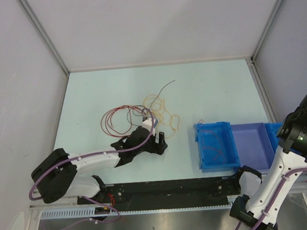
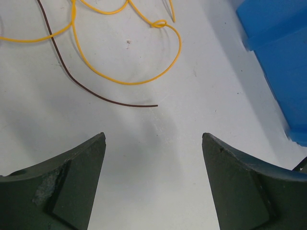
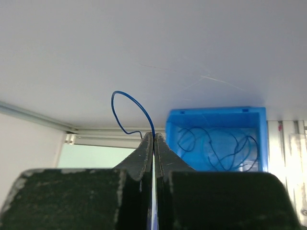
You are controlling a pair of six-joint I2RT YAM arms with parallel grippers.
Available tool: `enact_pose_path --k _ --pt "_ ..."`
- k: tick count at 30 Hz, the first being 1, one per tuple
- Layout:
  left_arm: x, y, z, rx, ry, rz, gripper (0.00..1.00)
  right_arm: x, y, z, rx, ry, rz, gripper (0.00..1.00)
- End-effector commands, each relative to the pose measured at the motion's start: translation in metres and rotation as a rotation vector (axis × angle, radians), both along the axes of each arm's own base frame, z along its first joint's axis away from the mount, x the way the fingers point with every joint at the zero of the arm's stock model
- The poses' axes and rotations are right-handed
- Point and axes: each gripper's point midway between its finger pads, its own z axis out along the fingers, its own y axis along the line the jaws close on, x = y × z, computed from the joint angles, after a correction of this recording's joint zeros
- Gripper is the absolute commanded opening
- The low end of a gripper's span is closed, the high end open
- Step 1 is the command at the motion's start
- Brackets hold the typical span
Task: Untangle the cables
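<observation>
The cables (image 1: pixel 148 112) lie tangled on the table's middle: red loops (image 1: pixel 117 120) to the left, yellow loops (image 1: pixel 162 113) to the right, and a dark strand running toward the back. My left gripper (image 1: pixel 160 142) sits just in front of the tangle. In the left wrist view it (image 2: pixel 153 136) stands open over bare table, short of a yellow cable (image 2: pixel 129 82) and a dark brown cable end (image 2: pixel 105 98). My right gripper (image 3: pixel 153 135) is raised at the far right, shut on a thin blue cable (image 3: pixel 129 99) that arcs up from its tips.
Three bins stand in a row at the front right: a blue bin (image 1: pixel 204 152) holding thin reddish wires, a lavender bin (image 1: pixel 253 146), and another blue bin (image 1: pixel 274 130) partly under the right arm. The right wrist view shows a blue bin (image 3: pixel 216 111) with blue wires inside.
</observation>
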Motion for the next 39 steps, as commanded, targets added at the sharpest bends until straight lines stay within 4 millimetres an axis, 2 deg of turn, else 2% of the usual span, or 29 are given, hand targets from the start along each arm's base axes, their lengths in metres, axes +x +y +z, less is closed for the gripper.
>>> enact_pose_path --k 1,3,14,19,20,21,24,28,30,32,36,39 --pt "0.0 -0.008 0.011 -0.044 -0.024 -0.019 0.87 -0.001 -0.009 -0.015 0.012 0.018 -0.06 0.0" --pt "0.001 -0.009 0.01 -0.039 -0.02 -0.019 0.86 0.0 -0.012 -0.024 0.025 0.031 -0.07 0.0" --pt "0.003 -0.011 0.006 -0.017 -0.007 -0.014 0.86 0.002 -0.022 -0.045 0.039 0.052 -0.123 0.0" --pt "0.004 -0.012 0.006 -0.01 -0.003 -0.012 0.86 -0.001 -0.025 -0.047 0.035 0.056 -0.152 0.02" --pt "0.004 -0.012 0.005 -0.007 -0.001 -0.012 0.86 -0.002 -0.025 -0.047 0.031 0.062 -0.155 0.09" --pt "0.004 -0.012 0.005 -0.007 -0.001 -0.012 0.86 -0.002 -0.025 -0.046 0.028 0.061 -0.152 0.35" --pt "0.004 -0.012 0.005 -0.007 -0.001 -0.013 0.86 0.0 -0.025 -0.046 0.029 0.058 -0.143 0.79" --pt "0.005 -0.012 0.005 -0.009 -0.002 -0.012 0.86 -0.002 -0.024 -0.043 0.024 0.049 -0.143 0.87" --pt "0.004 -0.012 0.006 -0.011 -0.004 -0.014 0.86 0.001 -0.023 -0.042 0.022 0.042 -0.127 0.87" --pt "0.004 -0.012 0.006 -0.012 -0.005 -0.015 0.86 0.012 -0.02 -0.042 0.029 0.038 -0.066 0.84" --pt "0.004 -0.012 0.007 -0.017 -0.008 -0.014 0.86 0.051 -0.008 -0.043 0.055 0.023 0.148 0.82" --pt "0.005 -0.012 0.007 -0.015 -0.008 -0.013 0.86 0.091 0.014 -0.054 0.121 0.021 0.376 0.84"
